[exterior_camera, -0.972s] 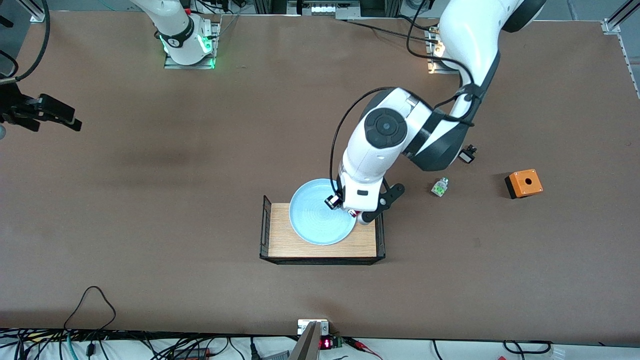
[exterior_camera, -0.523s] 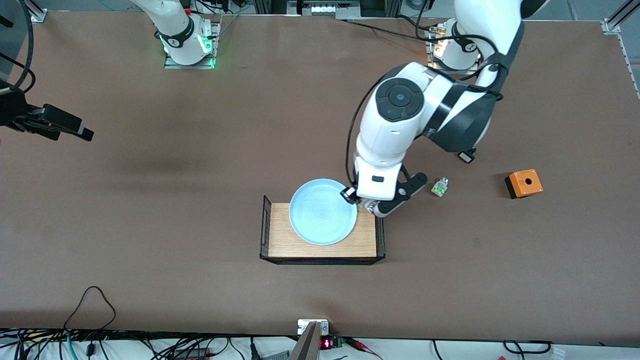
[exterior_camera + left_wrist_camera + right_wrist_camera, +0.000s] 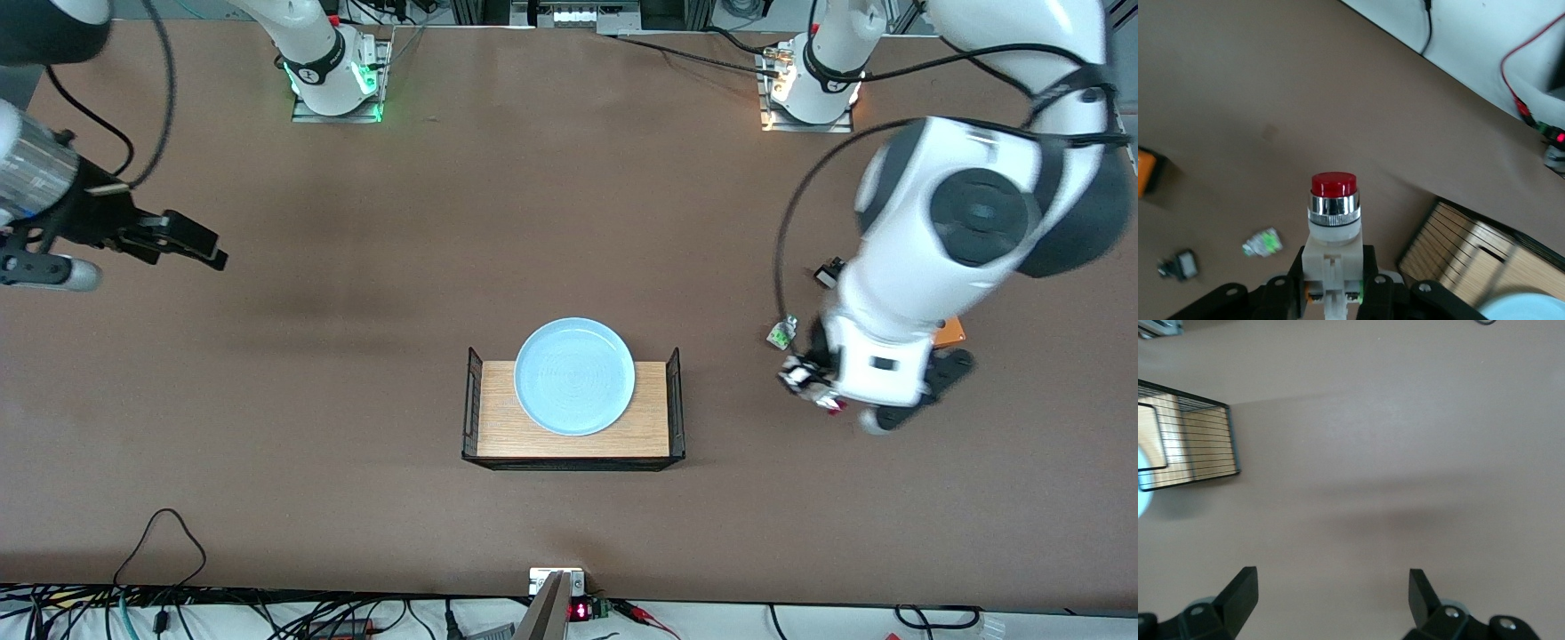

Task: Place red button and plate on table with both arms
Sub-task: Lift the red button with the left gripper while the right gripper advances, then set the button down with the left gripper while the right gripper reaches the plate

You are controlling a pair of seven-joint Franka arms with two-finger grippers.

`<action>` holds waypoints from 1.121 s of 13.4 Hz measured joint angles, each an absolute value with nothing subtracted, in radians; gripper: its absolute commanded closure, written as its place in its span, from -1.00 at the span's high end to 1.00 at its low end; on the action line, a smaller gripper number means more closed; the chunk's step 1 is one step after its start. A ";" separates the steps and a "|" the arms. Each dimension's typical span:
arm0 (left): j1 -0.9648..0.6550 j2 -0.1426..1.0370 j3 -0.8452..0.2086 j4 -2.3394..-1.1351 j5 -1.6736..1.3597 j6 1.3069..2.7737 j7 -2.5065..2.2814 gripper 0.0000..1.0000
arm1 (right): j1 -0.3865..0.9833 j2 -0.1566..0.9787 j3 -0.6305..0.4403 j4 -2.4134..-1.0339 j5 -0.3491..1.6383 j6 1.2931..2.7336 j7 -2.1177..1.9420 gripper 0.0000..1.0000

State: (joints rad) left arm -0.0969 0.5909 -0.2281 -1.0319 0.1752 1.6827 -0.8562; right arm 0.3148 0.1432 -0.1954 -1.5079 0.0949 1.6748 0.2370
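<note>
Brown table, left claw gripping red button, aloft

Legible markings: none.
A small display at the table edge nearest the front camera glows red, its digits unreadable.

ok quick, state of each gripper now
left gripper: shut on the red button, up over the table
right gripper: open, empty
</note>
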 measured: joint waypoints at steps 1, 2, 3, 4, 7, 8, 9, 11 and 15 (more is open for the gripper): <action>-0.048 0.587 -0.227 -1.034 0.175 1.679 -0.769 -1.00 | 0.342 0.155 -0.195 -1.508 0.075 1.681 0.266 1.00; 0.001 0.581 -0.228 -1.041 0.175 1.675 -0.671 -1.00 | 0.362 0.166 -0.195 -1.508 0.066 1.685 0.292 1.00; 0.047 0.572 -0.228 -1.058 0.175 1.672 -0.578 -1.00 | 0.377 0.176 -0.195 -1.507 0.062 1.687 0.309 1.00; 0.086 0.563 -0.229 -1.081 0.175 1.670 -0.500 -1.00 | 0.391 0.189 -0.195 -1.507 0.061 1.694 0.324 1.00; 0.172 0.537 -0.231 -1.184 0.175 1.677 -0.282 -1.00 | 0.448 0.234 -0.194 -1.508 0.030 1.760 0.454 1.00; 0.195 0.528 -0.231 -1.225 0.175 1.690 -0.219 -1.00 | 0.477 0.249 -0.193 -1.507 0.001 1.775 0.500 1.00; 0.217 0.518 -0.233 -1.274 0.174 1.709 -0.161 -1.00 | 0.510 0.264 -0.193 -1.507 -0.032 1.789 0.549 1.00; 0.253 0.493 -0.235 -1.384 0.173 1.749 -0.069 -1.00 | 0.572 0.293 -0.192 -1.507 -0.086 1.818 0.621 1.00; 0.277 0.460 -0.237 -1.598 0.173 1.898 -0.017 -1.00 | 0.622 0.311 -0.192 -1.461 -0.098 1.822 0.636 1.00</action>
State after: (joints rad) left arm 0.2767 0.4597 -0.2370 -1.5983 0.1726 1.8982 -0.0174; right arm 0.6218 0.3105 -0.1920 -1.4605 -0.0980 1.8218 0.6363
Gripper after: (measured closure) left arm 0.665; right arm 0.000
